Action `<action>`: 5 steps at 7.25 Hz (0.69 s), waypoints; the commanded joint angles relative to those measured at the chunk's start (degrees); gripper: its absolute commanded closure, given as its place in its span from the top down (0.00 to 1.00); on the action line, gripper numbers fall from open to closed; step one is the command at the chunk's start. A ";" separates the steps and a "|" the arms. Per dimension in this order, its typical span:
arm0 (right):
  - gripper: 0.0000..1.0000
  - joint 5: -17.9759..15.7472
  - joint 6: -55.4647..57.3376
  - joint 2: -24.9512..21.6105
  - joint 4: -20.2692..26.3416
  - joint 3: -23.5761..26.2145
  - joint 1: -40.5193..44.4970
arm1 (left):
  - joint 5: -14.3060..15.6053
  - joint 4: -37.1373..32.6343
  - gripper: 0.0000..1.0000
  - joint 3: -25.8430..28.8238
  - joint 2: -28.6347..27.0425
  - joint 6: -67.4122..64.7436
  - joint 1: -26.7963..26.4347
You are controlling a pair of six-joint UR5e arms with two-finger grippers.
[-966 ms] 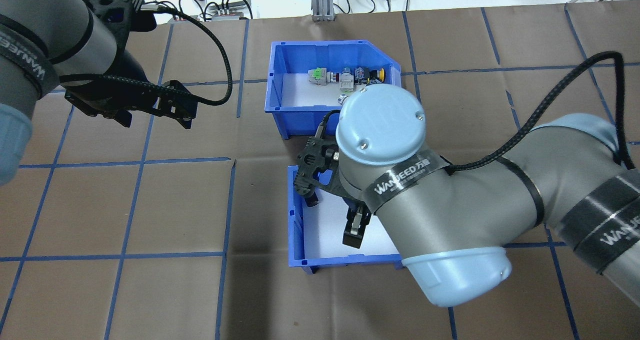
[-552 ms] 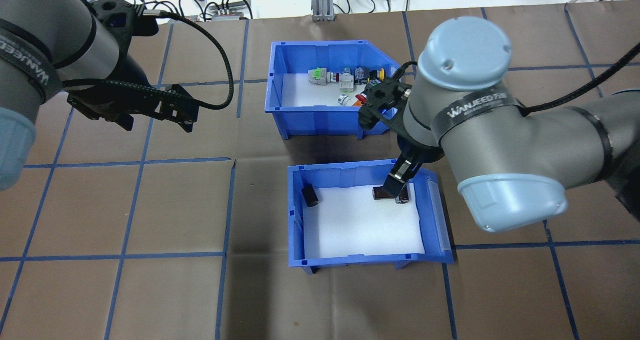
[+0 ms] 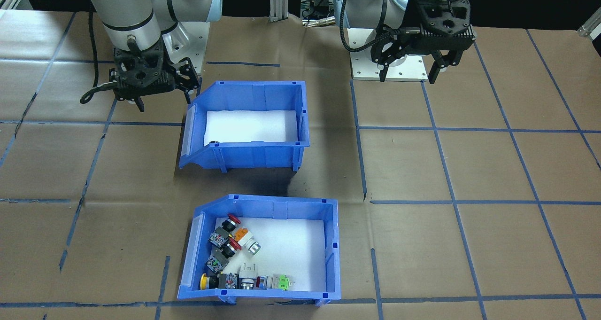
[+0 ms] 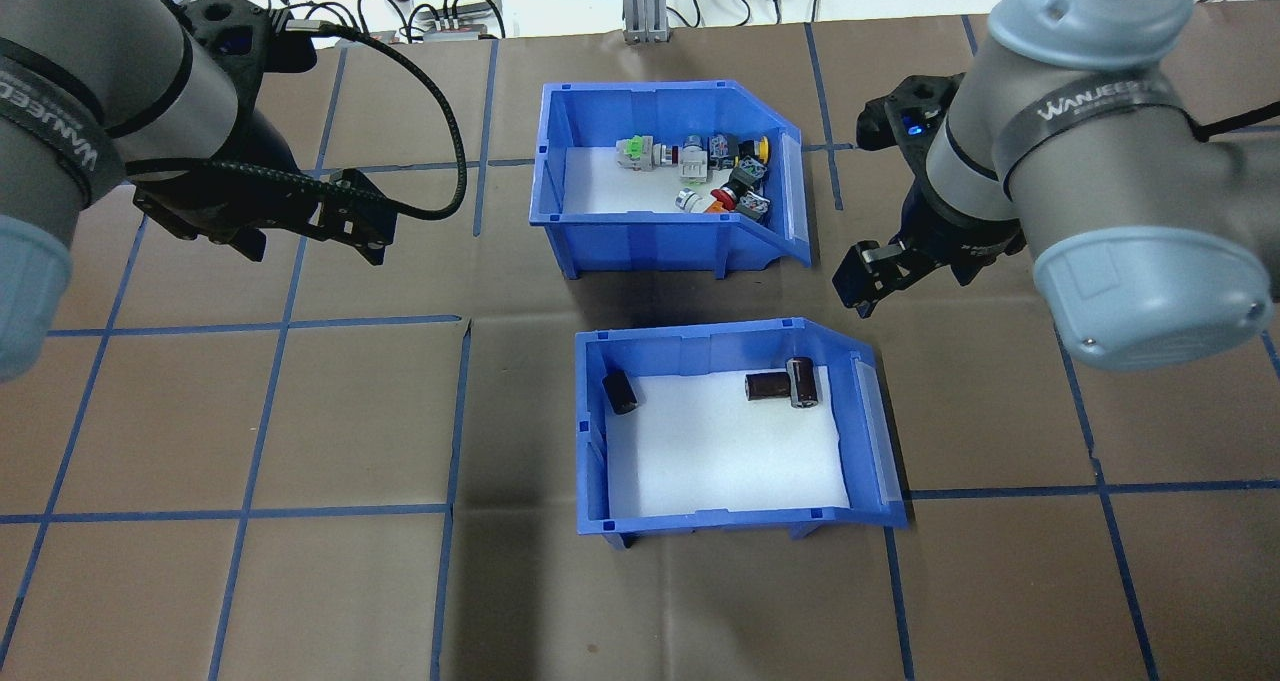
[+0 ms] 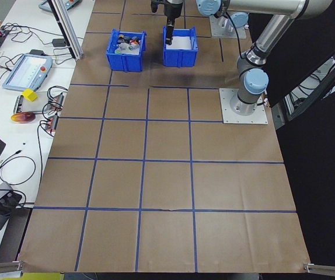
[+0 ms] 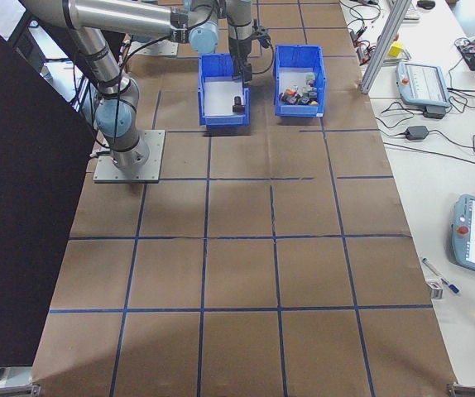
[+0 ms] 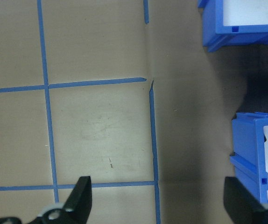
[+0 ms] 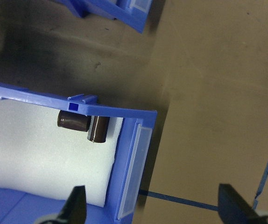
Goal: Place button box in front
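Note:
The button box (image 4: 640, 96) is the blue bin on the far side of the table from the robot, with colourful push-button switches (image 4: 715, 166) on white foam. The front-facing view has the button box (image 3: 274, 207) nearest its camera. My right gripper (image 4: 872, 276) hangs open and holds nothing, to the right of the gap between the two bins; across the table it shows as the right gripper (image 3: 164, 97) on the view's left. My left gripper (image 4: 312, 244) is open over bare paper far to the left, also seen as the left gripper (image 3: 408, 73).
A second blue bin (image 4: 700, 336) stands nearer the robot, holding dark cylinders (image 4: 782, 385) on white foam. An aluminium post (image 4: 640, 1) and cables (image 4: 440, 11) line the far table edge. A tablet (image 5: 24, 70) lies on the side bench.
My right gripper has come out of the near bin and swung right and toward the far side, leaving the dark cylinders in view. The left arm has barely moved.

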 commanded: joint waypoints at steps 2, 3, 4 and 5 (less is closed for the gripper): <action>1.00 0.06 8.77 0.37 8.18 -7.33 -4.25 | 0.08 0.42 0.99 -0.10 0.00 0.19 0.00; 1.00 -0.02 9.56 0.37 8.19 -7.33 -4.44 | 0.08 0.42 0.99 -0.01 0.00 0.19 0.00; 1.00 -0.02 10.09 0.20 8.19 -7.51 -4.35 | 0.08 0.42 0.99 -0.01 0.09 0.19 0.00; 1.00 0.06 10.09 0.54 8.19 -7.42 -4.35 | 0.08 0.51 0.99 -0.01 0.09 0.19 0.00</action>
